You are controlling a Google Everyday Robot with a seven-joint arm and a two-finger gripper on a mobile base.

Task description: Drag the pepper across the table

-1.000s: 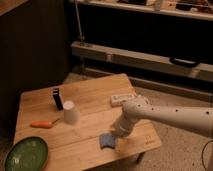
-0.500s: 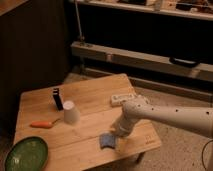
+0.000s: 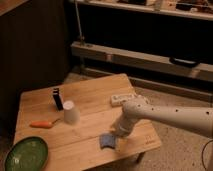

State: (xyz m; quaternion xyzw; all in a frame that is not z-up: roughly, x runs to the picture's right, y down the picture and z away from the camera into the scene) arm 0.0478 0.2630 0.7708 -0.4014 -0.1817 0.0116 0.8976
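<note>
The pepper (image 3: 41,124) is small, slim and orange-red. It lies on the left part of the light wooden table (image 3: 95,97), just left of a white cup (image 3: 71,113). My gripper (image 3: 116,134) is at the end of the white arm (image 3: 165,115), low over the table's front right part. It is right next to a blue sponge (image 3: 107,141), far to the right of the pepper.
A green plate (image 3: 26,154) sits at the table's front left corner. A black upright object (image 3: 58,98) stands behind the cup. A white flat object (image 3: 123,99) lies near the table's right edge. Dark shelving (image 3: 150,55) stands behind the table.
</note>
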